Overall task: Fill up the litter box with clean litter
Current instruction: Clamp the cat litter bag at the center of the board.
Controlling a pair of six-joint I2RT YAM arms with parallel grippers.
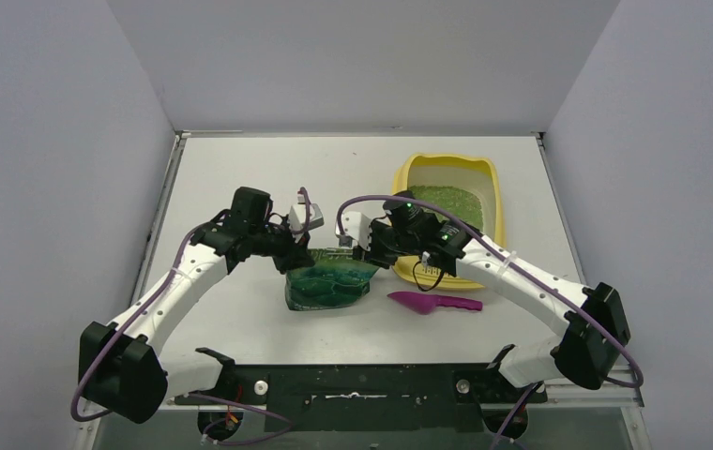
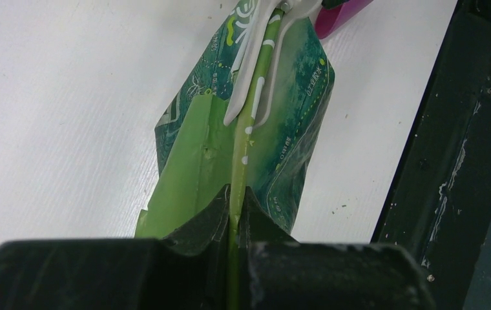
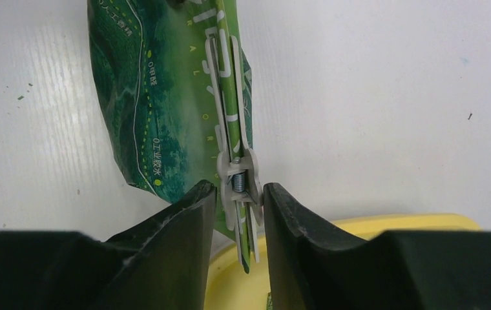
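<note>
The litter box (image 1: pixel 494 171) sits at the far right of the counter (image 1: pixel 240 187), with green litter (image 1: pixel 447 201) spread over its far part. Just beside its near-left corner stands a green bag (image 1: pixel 329 286), its top edge pinched in a white clip (image 3: pixel 240 171). A magenta scoop (image 1: pixel 432 303) lies on the counter near the box's near side, right of the bag. The left jaws are clenched on the bag's top seam at its left end. The right jaws flank the clip's spring end, over the box rim; whether they squeeze it I cannot tell.
</note>
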